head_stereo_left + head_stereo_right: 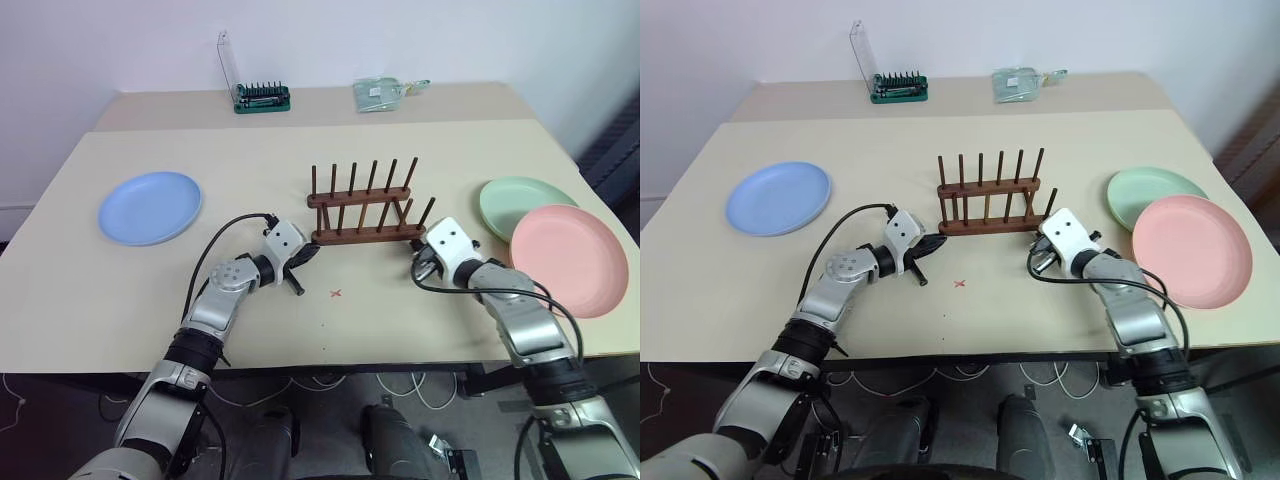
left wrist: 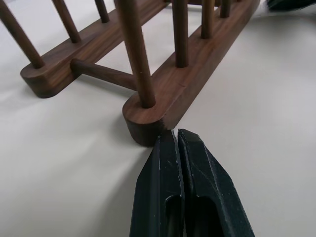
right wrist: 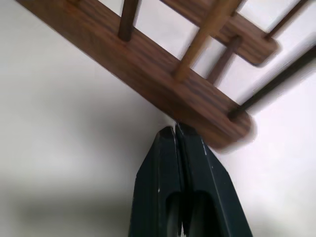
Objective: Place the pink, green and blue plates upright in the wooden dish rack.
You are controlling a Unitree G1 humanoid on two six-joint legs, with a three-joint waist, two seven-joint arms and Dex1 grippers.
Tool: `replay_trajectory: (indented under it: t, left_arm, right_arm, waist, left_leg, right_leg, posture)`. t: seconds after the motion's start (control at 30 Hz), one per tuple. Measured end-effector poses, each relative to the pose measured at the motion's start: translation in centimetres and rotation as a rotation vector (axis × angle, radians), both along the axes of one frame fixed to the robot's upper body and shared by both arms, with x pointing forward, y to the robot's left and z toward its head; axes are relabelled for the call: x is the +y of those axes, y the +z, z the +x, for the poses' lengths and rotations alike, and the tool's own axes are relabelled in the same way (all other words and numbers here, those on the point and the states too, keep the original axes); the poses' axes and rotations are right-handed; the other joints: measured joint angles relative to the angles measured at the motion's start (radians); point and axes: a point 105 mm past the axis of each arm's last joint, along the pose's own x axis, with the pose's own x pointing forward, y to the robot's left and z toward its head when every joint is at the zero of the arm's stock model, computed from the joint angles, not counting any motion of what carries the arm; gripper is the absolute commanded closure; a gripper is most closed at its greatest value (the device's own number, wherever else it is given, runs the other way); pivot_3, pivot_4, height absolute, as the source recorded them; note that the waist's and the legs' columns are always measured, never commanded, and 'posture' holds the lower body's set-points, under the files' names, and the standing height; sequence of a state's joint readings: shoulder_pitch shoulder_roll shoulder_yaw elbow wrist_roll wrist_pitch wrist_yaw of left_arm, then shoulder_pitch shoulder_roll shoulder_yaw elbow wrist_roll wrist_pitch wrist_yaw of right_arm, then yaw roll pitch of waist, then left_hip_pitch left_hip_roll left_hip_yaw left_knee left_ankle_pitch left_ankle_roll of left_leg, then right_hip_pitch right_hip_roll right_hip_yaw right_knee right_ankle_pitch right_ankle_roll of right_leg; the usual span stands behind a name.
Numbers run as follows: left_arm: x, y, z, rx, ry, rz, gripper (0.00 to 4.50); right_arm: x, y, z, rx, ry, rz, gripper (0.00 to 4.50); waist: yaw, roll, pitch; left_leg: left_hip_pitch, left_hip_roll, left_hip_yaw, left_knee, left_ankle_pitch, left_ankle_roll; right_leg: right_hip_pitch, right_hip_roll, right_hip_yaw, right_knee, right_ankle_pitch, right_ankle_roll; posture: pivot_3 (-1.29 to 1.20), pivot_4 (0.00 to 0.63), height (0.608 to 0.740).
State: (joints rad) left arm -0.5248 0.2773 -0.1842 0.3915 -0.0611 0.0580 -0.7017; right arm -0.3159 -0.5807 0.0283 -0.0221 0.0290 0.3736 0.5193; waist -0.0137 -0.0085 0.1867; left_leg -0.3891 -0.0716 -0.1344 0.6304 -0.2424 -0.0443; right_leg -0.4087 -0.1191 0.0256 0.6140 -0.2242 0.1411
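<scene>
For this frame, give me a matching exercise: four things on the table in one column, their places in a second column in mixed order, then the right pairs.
Things:
1. blue plate
2. pink plate
3. green plate
4. wooden rack

Places:
A. middle of the table, with a shut tool at each end of its near rail
B. flat on the table at the robot's left
C. nearest the right edge, overlapping another plate
D. partly under another plate, on the rack side of it

Pairs: 1-B, 2-C, 3-D, 4-A
</scene>
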Motion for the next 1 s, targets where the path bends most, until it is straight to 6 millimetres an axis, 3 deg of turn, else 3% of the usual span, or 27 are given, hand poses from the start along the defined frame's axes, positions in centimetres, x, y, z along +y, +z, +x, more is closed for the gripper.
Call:
replay_trajectory:
  t: [0.13, 0.23, 0.37, 0.57, 0.67, 0.83, 0.87, 1.0]
  left_arm:
    - [-0.7, -0.6, -4.7, 0.073, -0.185, -0.094, 4.5]
    - [-2.2, 0.7, -6.8, 0.083, -0.324, -0.129, 4.5]
    - [-4.0, 1.6, -8.5, 0.104, -0.443, -0.154, 4.5]
    - [-6.0, 3.0, -8.5, 0.08, -0.519, -0.156, 4.5]
    - [-5.8, 2.9, -8.5, 0.079, -0.523, -0.148, 4.5]
    - [-5.6, 2.5, -8.4, 0.093, -0.51, -0.145, 4.5]
    - [-5.5, 2.4, -8.4, 0.095, -0.507, -0.145, 4.5]
    - [-5.5, 2.4, -8.3, 0.094, -0.497, -0.148, 4.5]
  right_arm:
    - [-2.8, 3.7, -4.2, -0.035, 0.003, 0.029, 2.26]
    - [-5.3, 5.2, -5.5, -0.056, -0.091, -0.011, 0.72]
    - [-7.1, 3.9, -6.9, 0.012, -0.171, -0.032, 0.72]
    - [-8.4, 0.1, -7.2, 0.092, -0.325, -0.079, 0.72]
    - [-9.8, -1.0, -6.8, 0.103, -0.408, -0.126, 1.5]
    - [-10.6, -1.6, -6.5, 0.102, -0.449, -0.174, 4.13]
    - [-10.6, -1.3, -6.4, 0.086, -0.452, -0.182, 4.47]
    - [-11.0, -0.9, -6.5, 0.065, -0.467, -0.221, 4.47]
  waist:
    - [0.002, 0.0, 0.0]
    - [0.004, 0.0, 0.001]
    - [0.003, 0.0, 0.0]
    - [0.002, 0.0, 0.0]
    - [0.003, 0.001, 0.0]
    - [0.004, 0.0, 0.0]
    - [0.003, 0.0, 0.0]
    - [0.003, 0.0, 0.0]
  left_leg:
    - [-0.002, 0.0, -0.001, -0.001, -0.001, 0.001]
    - [-0.002, 0.0, 0.0, 0.001, -0.001, 0.001]
    - [0.0, 0.001, 0.001, 0.001, -0.001, 0.001]
    - [0.0, 0.001, 0.001, 0.001, -0.001, 0.001]
    - [-0.001, 0.001, 0.001, 0.001, -0.001, 0.001]
    - [-0.001, 0.001, 0.001, 0.001, -0.001, 0.001]
    - [-0.001, 0.001, 0.001, 0.001, -0.001, 0.001]
    - [-0.001, 0.001, 0.001, 0.001, -0.001, 0.001]
  right_leg:
    - [-0.002, 0.0, 0.0, 0.0, -0.001, 0.0]
    - [0.0, 0.0, 0.0, -0.001, -0.001, 0.0]
    - [0.002, 0.0, 0.0, -0.002, -0.002, -0.001]
    - [0.001, 0.0, 0.0, -0.002, -0.001, 0.0]
    - [0.001, 0.0, 0.0, -0.002, -0.001, 0.0]
    - [0.001, 0.0, 0.0, -0.002, -0.001, 0.0]
    - [0.001, 0.0, 0.0, -0.002, -0.001, 0.0]
    - [0.001, 0.0, 0.0, -0.002, -0.001, 0.0]
  posture:
    - [0.0, 0.15, 0.74]
    - [0.0, 0.15, 0.74]
    - [0.0, 0.15, 0.74]
    - [0.0, 0.15, 0.74]
    - [0.0, 0.15, 0.74]
    - [0.0, 0.15, 0.74]
    - [0.0, 0.15, 0.74]
    - [0.0, 0.15, 0.74]
